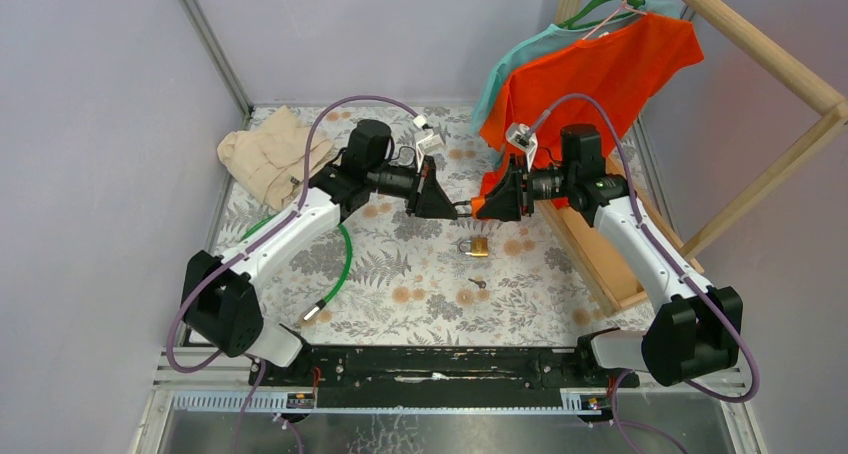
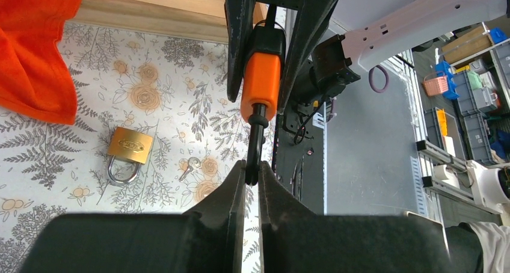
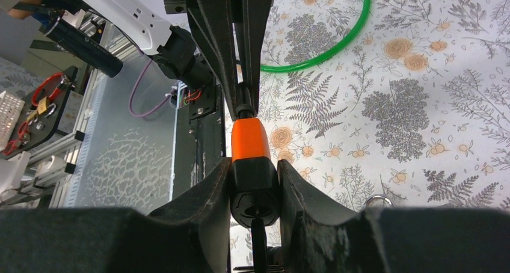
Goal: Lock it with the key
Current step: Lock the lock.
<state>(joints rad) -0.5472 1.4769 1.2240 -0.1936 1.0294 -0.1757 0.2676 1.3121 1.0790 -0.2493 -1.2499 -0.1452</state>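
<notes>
An orange-and-black lock [image 1: 476, 207] is held in the air between both grippers, above the floral mat. My right gripper [image 3: 254, 165] is shut on the lock's black end [image 3: 255, 186]. A thin black piece [image 3: 257, 240] hangs from the slot there. My left gripper [image 2: 252, 174] is shut on the black shackle [image 2: 255, 144] that sticks out of the lock's orange end [image 2: 261, 83]. A brass padlock [image 1: 477, 246] lies on the mat below, seen also in the left wrist view [image 2: 129, 145]. A small silver key [image 1: 478, 283] lies near it [image 2: 191, 165].
A green cable [image 1: 340, 264] loops on the mat at the left. A beige cloth [image 1: 270, 154] lies at the back left. An orange shirt [image 1: 590, 74] hangs from a wooden rack [image 1: 600, 259] at the right, its hem close behind the right gripper.
</notes>
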